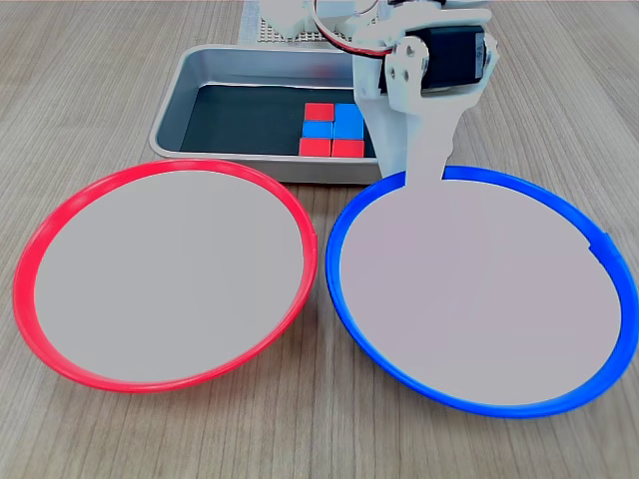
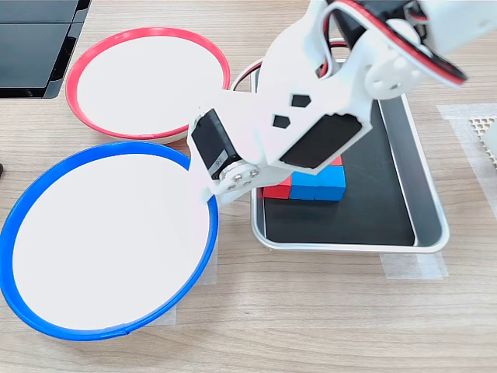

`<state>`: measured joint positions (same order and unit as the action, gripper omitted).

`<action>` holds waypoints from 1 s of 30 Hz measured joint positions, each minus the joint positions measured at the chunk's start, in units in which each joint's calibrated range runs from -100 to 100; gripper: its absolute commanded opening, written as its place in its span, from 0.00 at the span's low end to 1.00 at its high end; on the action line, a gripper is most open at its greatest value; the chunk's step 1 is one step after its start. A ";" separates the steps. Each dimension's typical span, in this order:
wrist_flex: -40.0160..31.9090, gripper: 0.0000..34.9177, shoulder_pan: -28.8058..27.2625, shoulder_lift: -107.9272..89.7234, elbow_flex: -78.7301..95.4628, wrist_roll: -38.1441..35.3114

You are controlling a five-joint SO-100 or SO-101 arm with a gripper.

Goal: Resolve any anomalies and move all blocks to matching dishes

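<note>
In both exterior views, red and blue blocks (image 1: 332, 131) (image 2: 317, 183) sit packed together in the tray (image 1: 190, 95) (image 2: 423, 175). Red dish (image 1: 165, 274) (image 2: 147, 85) and blue dish (image 1: 479, 289) (image 2: 105, 245) lie bare on the desk (image 1: 90, 60). The fingers (image 1: 421, 150) hang at the blue dish's top edge; apart or together, I cannot tell.

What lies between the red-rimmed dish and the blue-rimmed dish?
Nothing: in the first exterior view, only a narrow strip of bare wooden table separates the red-rimmed dish from the blue-rimmed dish.
</note>
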<state>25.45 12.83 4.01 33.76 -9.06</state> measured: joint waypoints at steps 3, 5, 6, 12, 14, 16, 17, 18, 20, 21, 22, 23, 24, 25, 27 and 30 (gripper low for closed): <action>0.24 0.10 0.09 -0.09 1.36 -0.73; 0.16 0.15 0.09 -0.09 1.36 -0.59; 0.90 0.17 -0.09 -0.09 1.36 -0.73; 10.20 0.23 -2.21 -3.92 0.27 -2.30; 12.07 0.23 -2.65 -5.71 -0.27 -2.74; 16.64 0.24 -3.54 -9.72 -1.00 -3.61; 17.05 0.25 -3.81 -9.97 -1.00 -3.61; 17.94 0.24 -4.07 -10.83 -1.36 -3.71; 20.23 0.26 -4.34 -12.79 -1.45 -4.54; 22.59 0.27 -4.78 -14.75 -1.54 -5.37; 26.67 0.27 -5.75 -18.67 -1.63 -6.54; 28.79 0.27 -6.46 -20.46 -1.63 -7.72; 30.75 0.30 -7.08 -21.91 -1.54 -8.99; 32.63 0.30 -7.70 -24.04 -0.73 -10.26; 34.26 0.28 -8.41 -27.28 1.18 -12.80; 36.54 0.05 -11.24 -32.31 6.17 -19.05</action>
<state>61.99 1.59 -28.30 39.93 -28.11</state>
